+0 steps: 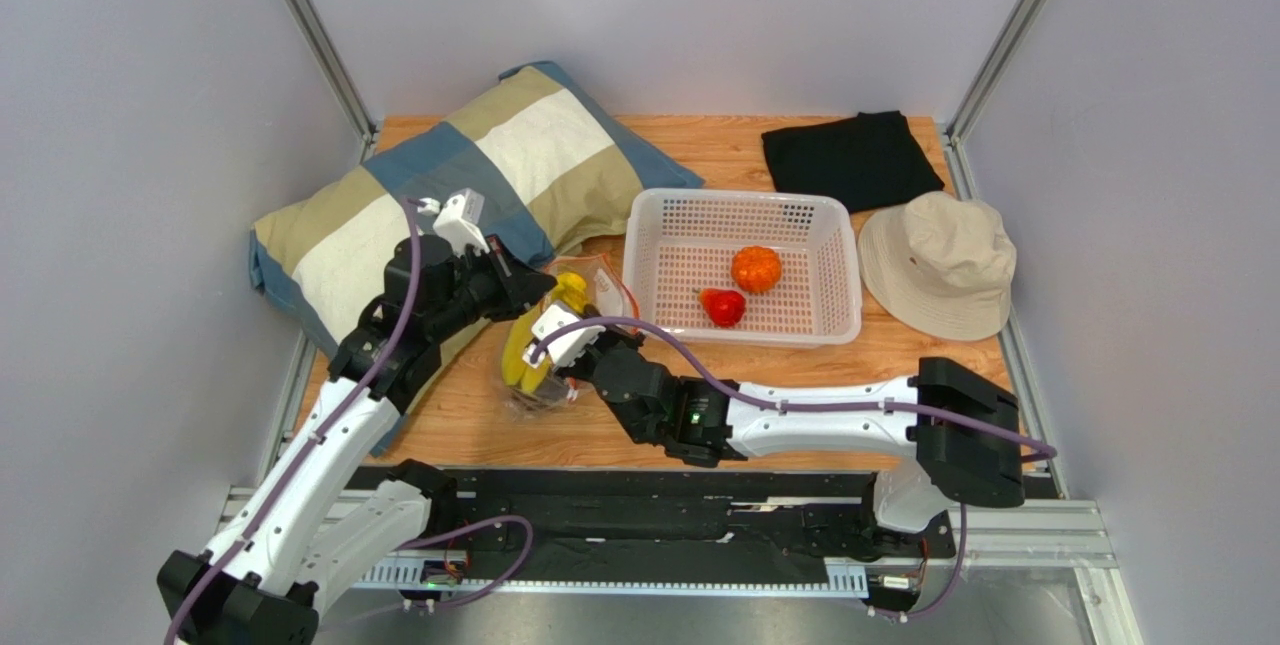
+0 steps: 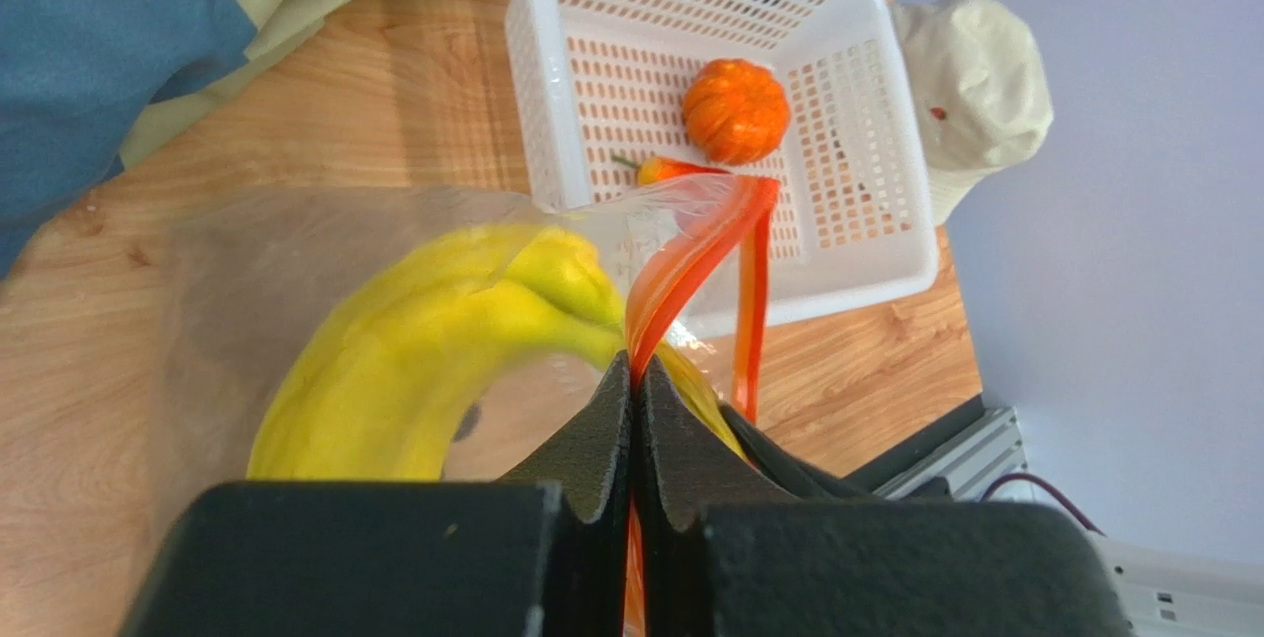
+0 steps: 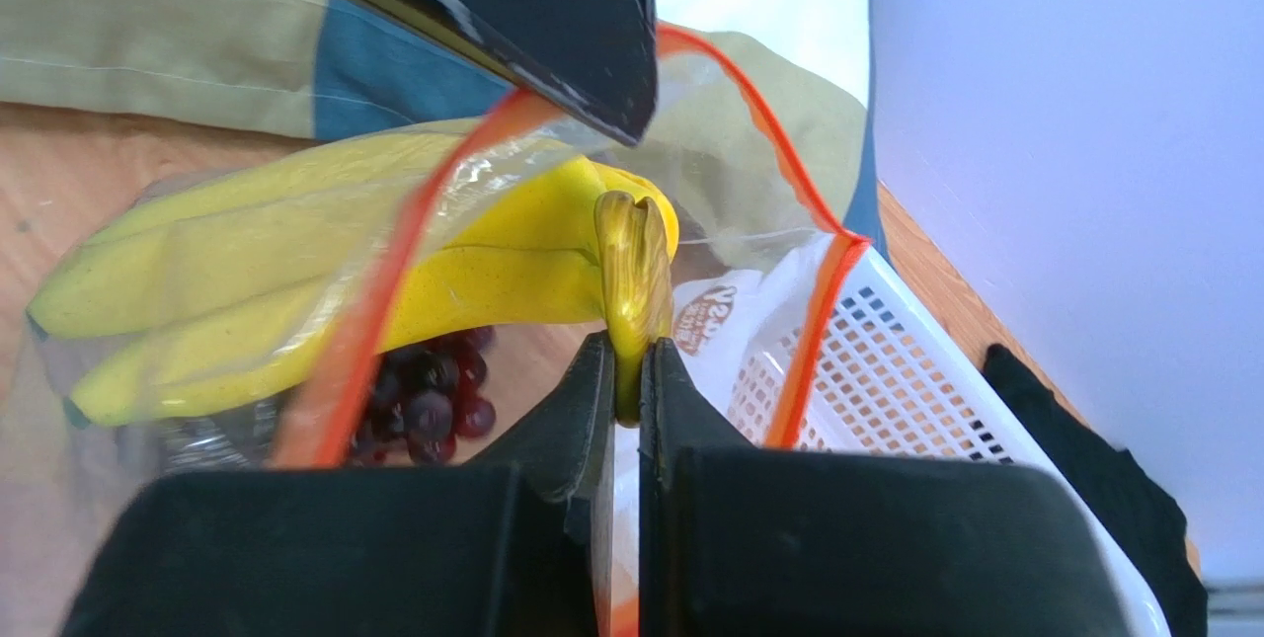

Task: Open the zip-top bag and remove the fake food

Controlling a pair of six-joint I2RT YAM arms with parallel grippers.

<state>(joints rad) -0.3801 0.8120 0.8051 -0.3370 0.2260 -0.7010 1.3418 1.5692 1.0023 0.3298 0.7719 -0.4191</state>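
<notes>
Left tool (image 2: 635, 378): clenched on the orange-red zipper strip (image 2: 686, 264) of the zip-top bag (image 1: 559, 353).
Right tool (image 3: 629, 371): clenched on the banana bunch's (image 3: 371, 274) stem, inside the bag mouth.
Bag: mid-counter, just left of the white basket (image 1: 839, 318); grape bunch (image 3: 430, 388) under the bananas.
Basket: orange fruit (image 1: 756, 269) and red fruit (image 1: 723, 306) already in it.
Step advice: probably hold the strip taut, draw the bananas straight out through the mouth.
Counter (image 1: 706, 150): wood; pillow (image 1: 451, 180) far left, hat (image 1: 939, 263) right, black cloth (image 1: 854, 158) far.
Room: plain pale walls.
</notes>
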